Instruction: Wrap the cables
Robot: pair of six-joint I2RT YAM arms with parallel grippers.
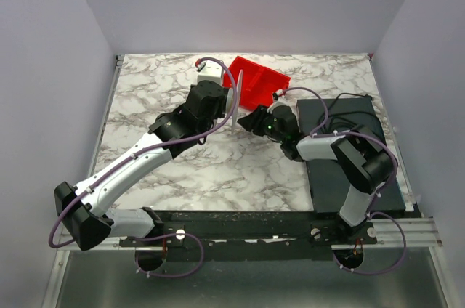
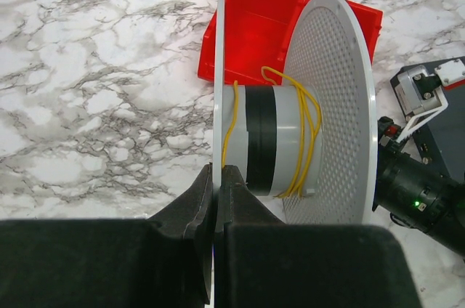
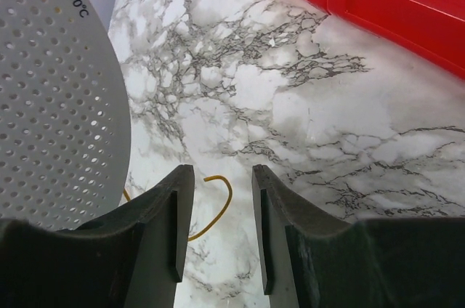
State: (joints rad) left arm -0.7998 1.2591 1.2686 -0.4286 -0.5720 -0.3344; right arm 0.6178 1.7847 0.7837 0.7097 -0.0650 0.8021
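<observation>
A white spool (image 2: 280, 141) with a grey hub and a black band is held on edge above the table. The thin yellow cable (image 2: 312, 141) runs in a few loose turns round the hub. My left gripper (image 2: 218, 171) is shut on the rim of the spool's near flange (image 2: 219, 68). The perforated far flange (image 2: 334, 97) faces my right arm. In the right wrist view my right gripper (image 3: 221, 171) is open just above the table. The cable's loose curled end (image 3: 227, 203) lies between its jaws, untouched. The spool (image 1: 235, 101) and both grippers, left (image 1: 220, 102) and right (image 1: 252, 120), meet at the table's middle.
A red bin (image 1: 260, 80) stands upright behind the spool and shows in the right wrist view (image 3: 378, 3). A dark mat (image 1: 349, 155) covers the table's right side under my right arm. The perforated flange (image 3: 58, 104) fills the left of the right wrist view.
</observation>
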